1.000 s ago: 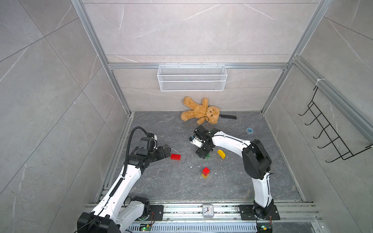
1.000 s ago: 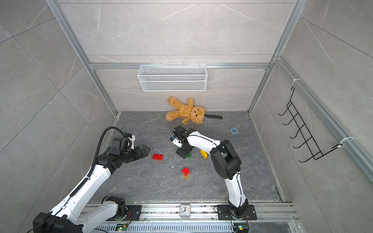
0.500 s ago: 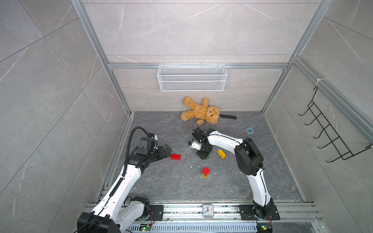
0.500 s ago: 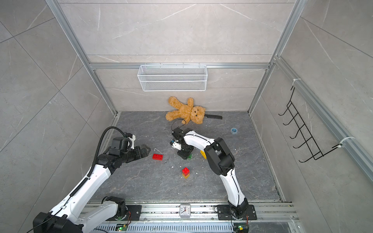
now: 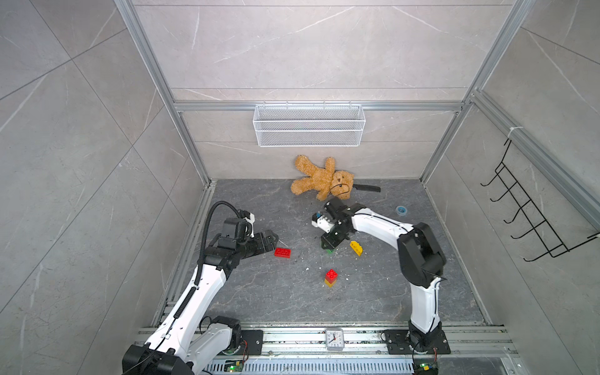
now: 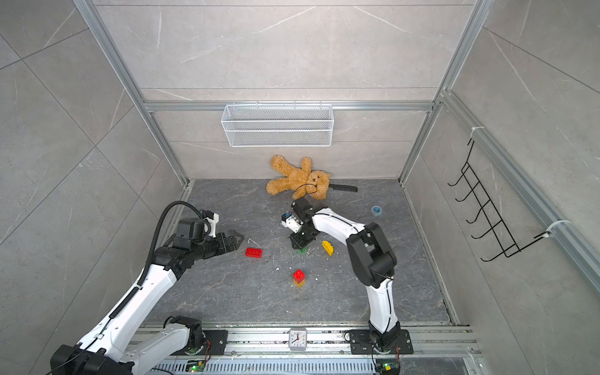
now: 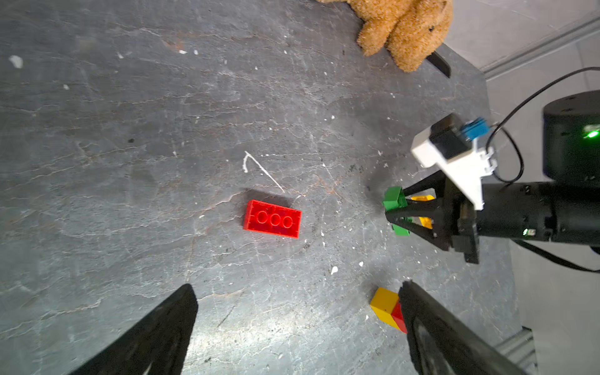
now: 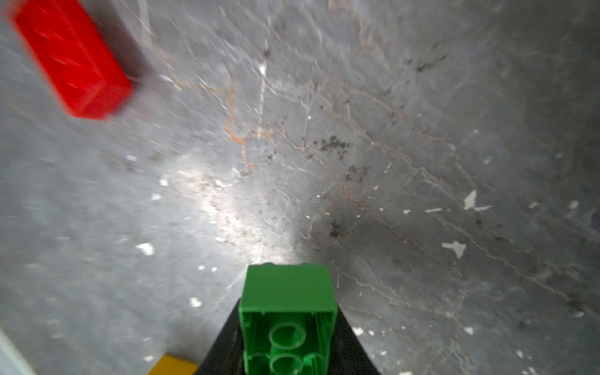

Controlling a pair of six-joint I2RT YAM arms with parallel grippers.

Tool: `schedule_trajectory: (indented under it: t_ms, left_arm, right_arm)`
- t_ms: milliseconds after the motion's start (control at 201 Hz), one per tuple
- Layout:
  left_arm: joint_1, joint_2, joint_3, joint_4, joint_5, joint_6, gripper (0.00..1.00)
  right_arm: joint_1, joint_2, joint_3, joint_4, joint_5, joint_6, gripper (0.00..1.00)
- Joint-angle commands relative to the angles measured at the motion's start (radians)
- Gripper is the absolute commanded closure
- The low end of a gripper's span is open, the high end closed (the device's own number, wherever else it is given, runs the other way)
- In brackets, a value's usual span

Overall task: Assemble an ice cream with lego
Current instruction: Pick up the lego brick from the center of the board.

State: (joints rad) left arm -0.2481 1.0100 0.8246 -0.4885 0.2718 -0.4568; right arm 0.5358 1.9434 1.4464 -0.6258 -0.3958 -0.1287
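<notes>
The stem (image 5: 331,278), a red brick on a yellow one, stands upright near the middle of the table (image 5: 259,292). Farther back, the right claw (image 5: 328,245) is closed on the green brick (image 8: 287,292), gripping one end, with the rounded yellow brick (image 5: 356,248) just to its right. The long red brick (image 5: 282,252) lies flat to the left, just beside the left claw (image 5: 275,239), which is spread wide and holds nothing.

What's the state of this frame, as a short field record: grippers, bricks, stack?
left gripper: open, near red brick, not touching
right gripper: closed on green brick
stack: red on yellow, standing alone
yellow rounded brick: loose, beside right gripper
progress: two of five bricks joined
</notes>
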Motion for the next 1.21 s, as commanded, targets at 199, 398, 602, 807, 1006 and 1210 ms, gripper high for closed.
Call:
schedule_trajectory:
  t_ms: [199, 398, 602, 807, 1006, 1210]
  left_arm:
    - [-0.051, 0.059, -0.029, 0.532, 0.521, 0.089, 0.00]
    - [-0.087, 0.180, 0.005, 0.748, 0.648, 0.030, 0.00]
    - [-0.089, 0.266, 0.075, 0.785, 0.663, 0.031, 0.03]
    - [-0.094, 0.313, 0.124, 0.892, 0.725, -0.041, 0.07]
    - [-0.126, 0.334, 0.157, 0.884, 0.765, -0.051, 0.13]
    - [-0.146, 0.331, 0.169, 0.798, 0.763, 0.007, 0.19]
  right_arm:
    - [-0.131, -0.137, -0.457, 1.770, -0.634, 1.195, 0.68]
    - [-0.074, -0.115, -0.463, 2.006, -0.627, 1.335, 0.67]
    - [-0.034, -0.184, -0.437, 1.891, -0.651, 1.263, 0.66]
    - [-0.025, -0.224, -0.439, 1.808, -0.653, 1.201, 0.65]
    - [-0.019, -0.222, -0.440, 1.822, -0.632, 1.202, 0.64]
    - [-0.016, -0.233, -0.435, 1.868, -0.617, 1.218, 0.63]
